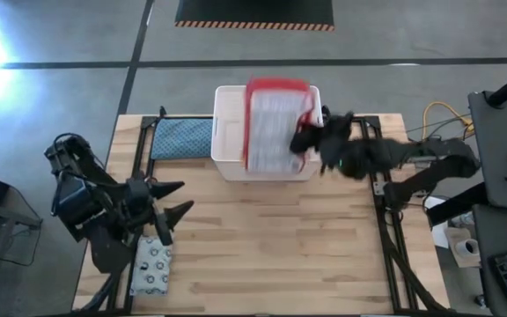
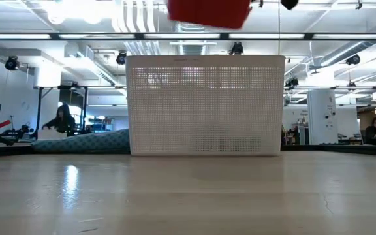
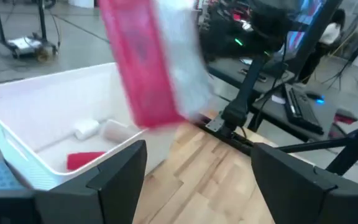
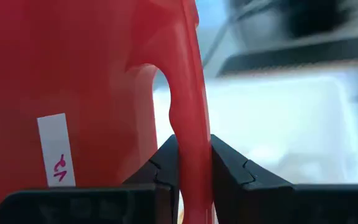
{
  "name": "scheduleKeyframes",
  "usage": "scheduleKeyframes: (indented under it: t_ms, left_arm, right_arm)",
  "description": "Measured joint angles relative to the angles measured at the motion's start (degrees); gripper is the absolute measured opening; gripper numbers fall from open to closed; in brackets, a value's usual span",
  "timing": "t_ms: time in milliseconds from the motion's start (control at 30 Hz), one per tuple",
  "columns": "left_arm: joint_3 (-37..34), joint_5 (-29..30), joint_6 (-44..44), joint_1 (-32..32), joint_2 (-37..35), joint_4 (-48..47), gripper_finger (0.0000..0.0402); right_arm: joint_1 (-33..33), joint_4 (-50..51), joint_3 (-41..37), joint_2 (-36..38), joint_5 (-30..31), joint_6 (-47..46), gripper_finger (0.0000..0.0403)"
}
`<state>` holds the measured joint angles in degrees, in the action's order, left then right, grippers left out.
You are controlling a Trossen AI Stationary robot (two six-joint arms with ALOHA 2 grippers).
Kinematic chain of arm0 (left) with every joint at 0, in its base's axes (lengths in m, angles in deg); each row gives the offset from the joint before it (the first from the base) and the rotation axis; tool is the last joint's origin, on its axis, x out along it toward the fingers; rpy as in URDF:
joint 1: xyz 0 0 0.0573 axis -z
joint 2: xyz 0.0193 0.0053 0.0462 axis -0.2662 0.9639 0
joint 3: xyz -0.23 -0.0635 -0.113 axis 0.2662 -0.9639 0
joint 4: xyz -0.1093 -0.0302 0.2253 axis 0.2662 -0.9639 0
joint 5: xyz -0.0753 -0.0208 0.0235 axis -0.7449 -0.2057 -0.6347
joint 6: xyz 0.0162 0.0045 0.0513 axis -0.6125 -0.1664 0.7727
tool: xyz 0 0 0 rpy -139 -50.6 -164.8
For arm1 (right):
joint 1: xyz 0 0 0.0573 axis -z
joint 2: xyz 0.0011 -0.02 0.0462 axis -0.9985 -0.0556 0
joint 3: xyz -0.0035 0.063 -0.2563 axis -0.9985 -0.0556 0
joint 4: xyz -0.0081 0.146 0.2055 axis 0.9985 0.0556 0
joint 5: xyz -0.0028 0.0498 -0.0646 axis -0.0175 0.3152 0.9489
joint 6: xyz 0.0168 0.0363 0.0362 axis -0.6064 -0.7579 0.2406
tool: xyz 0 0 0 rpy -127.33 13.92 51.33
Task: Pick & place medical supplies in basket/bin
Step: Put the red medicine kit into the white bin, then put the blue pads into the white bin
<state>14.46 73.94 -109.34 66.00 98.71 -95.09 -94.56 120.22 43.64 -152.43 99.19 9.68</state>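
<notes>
The flat red-edged case with a clear ribbed front [image 1: 274, 123] hangs over the white slotted bin [image 1: 227, 132], held by my right gripper [image 1: 309, 134], which is shut on it. In the low view the case's red edge [image 2: 209, 12] shows above the bin [image 2: 204, 104]. Inside the bin lie a flat red piece [image 3: 84, 160] and small white tubes [image 3: 87, 129]. My left gripper [image 1: 180, 199] is open near the table's left edge, touching nothing. The grey-white patterned pouch [image 1: 152, 266] lies flat on the table by the left arm. My right gripper [image 4: 194, 177] pinches the case's red handle strip [image 4: 188, 118] between its two fingers [image 4: 229, 168], beside the handle's cut-out. It comes roughly level from the table's right, at the case's right edge [image 1: 306, 114]. The case is lifted clear, above the bin's rim.
A blue quilted pad [image 1: 183, 137] lies left of the bin at the table's far edge. Bare wooden tabletop [image 1: 271, 238] spreads between the bin and the near edge. Metal frame rails [image 1: 381, 189] run along the table's right side. People sit in the room beyond.
</notes>
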Motion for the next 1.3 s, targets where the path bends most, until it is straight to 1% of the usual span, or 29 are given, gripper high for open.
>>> scheduleKeyframes:
  t_ms: [33, 67, 133, 200, 267, 333, 367, 400, 467, 533, 600, 700, 767, 900, 1000, 1133, 1200, 1300]
  left_arm:
    - [0.0, 0.0, 0.5, -0.2, 0.0, -0.1, 0.0269]
    - [-0.2, -0.1, 0.5, -0.4, 0.0, 0.0, 0.0269]
    - [-1.2, -0.1, 0.3, -0.7, 0.0, 0.0, 0.0269]
    - [-2.8, -0.2, -2.0, -0.8, 0.1, 0.0, 0.0269]
    - [-4.9, -0.3, -5.6, -0.8, 0.1, 0.0, 0.0269]
    - [-7.2, -1.8, -9.3, -0.7, 0.0, 0.0, 0.0269]
    - [-8.5, -2.9, -10.9, -0.8, -0.1, 0.0, 0.0269]
    - [-9.8, -4.4, -12.7, -0.8, -0.3, 0.0, 0.0269]
    - [-12.4, -7.4, -16.2, -0.8, -0.8, -0.1, 0.0269]
    - [-15.1, -10.9, -19.9, -0.8, -1.4, -0.1, 0.0269]
    - [-17.8, -15.0, -23.5, -0.8, -2.0, -0.1, 0.0269]
    - [-22.0, -21.2, -28.0, -0.7, -3.5, -0.1, 0.0269]
    - [-24.5, -24.1, -30.0, -0.7, -4.5, -0.1, 0.0269]
    - [-28.5, -25.2, -32.0, -0.7, -6.1, 0.0, 0.0269]
    - [-30.1, -25.2, -32.1, -0.8, -7.8, 0.0, 0.0269]
    - [-31.3, -25.7, -30.8, -1.2, -10.6, 0.0, 0.0269]
    - [-31.8, -26.0, -30.5, -1.2, -12.6, -0.1, 0.0269]
    - [-32.2, -26.7, -29.9, -1.4, -15.3, -0.1, 0.0269]
  right_arm:
    - [2.4, 0.1, 0.0, 0.8, 0.3, 0.9, 0.0046]
    - [5.3, 0.1, 0.0, 1.4, -1.1, 1.8, 0.0046]
    - [11.7, 0.7, 0.0, 1.9, -8.4, 2.8, 0.0046]
    - [17.7, 2.7, 0.0, 0.9, -15.5, 2.4, 0.0046]
    - [23.3, 5.7, -0.1, -1.4, -21.8, 1.4, 0.0046]
    - [28.3, 8.9, -0.2, -4.5, -28.7, 0.7, 0.0046]
    - [30.3, 10.5, -0.3, -6.1, -31.2, 0.0, 0.0046]
    - [32.1, 11.6, -0.3, -7.8, -32.9, -0.7, 0.0052]
    - [34.6, 12.4, -0.3, -10.7, -36.0, -2.1, 0.0076]
    - [35.8, 12.9, -0.2, -13.3, -41.1, -2.1, 0.0107]
    - [35.9, 13.0, -0.2, -15.2, -44.0, -0.4, 0.0139]
    - [33.9, 12.8, 0.3, -16.2, -43.8, 0.8, 0.018]
    - [31.9, 11.4, 0.6, -15.9, -42.4, 1.2, 0.0201]
    - [25.8, 4.9, 2.2, -12.7, -35.3, 3.4, 0.0228]
    - [20.5, 2.5, 4.5, -9.3, -29.2, 8.2, 0.0239]
    - [11.7, 2.8, 6.5, -6.0, -21.0, 14.8, 0.0245]
    - [7.4, 3.1, 6.6, -4.6, -19.6, 15.3, 0.0246]
    - [1.9, 3.6, 6.0, -3.8, -20.5, 13.4, 0.0246]
